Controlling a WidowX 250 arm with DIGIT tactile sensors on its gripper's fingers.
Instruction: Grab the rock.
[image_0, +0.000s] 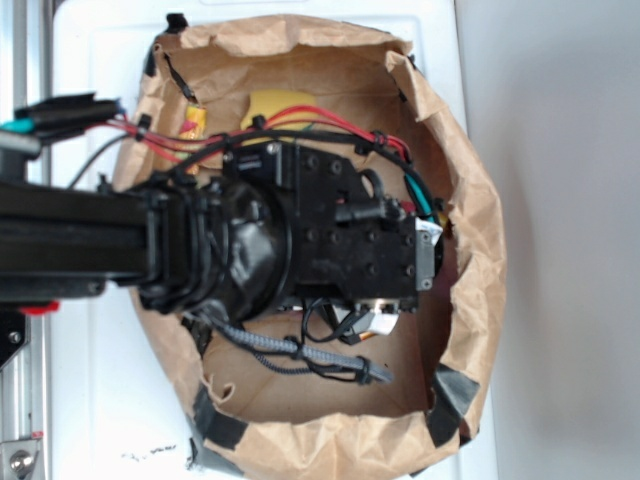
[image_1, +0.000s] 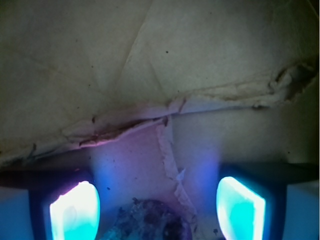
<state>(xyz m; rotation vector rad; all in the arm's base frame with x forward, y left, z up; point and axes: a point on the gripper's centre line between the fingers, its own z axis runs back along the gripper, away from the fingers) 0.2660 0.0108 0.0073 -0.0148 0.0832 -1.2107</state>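
in the wrist view the left finger pad (image_1: 75, 210) glows blue at the bottom left edge of the brown paper bag (image_1: 150, 60) floor. between the pads, at the bottom middle, lies the rock (image_1: 150, 222), dark, rough and lumpy; it looks hard, fairly heavy and unlikely to slip. the right pad (image_1: 240, 207) stands well apart, so the claw (image_1: 157, 210) is released, straddling the rock. squeezing its widest sides seems best.

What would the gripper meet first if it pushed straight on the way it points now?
Most likely the rock, which sits between the open gripper's glowing fingers at the wrist view's bottom edge. Beyond it lies only the brown paper floor. Depth is unclear, so contact may be close.
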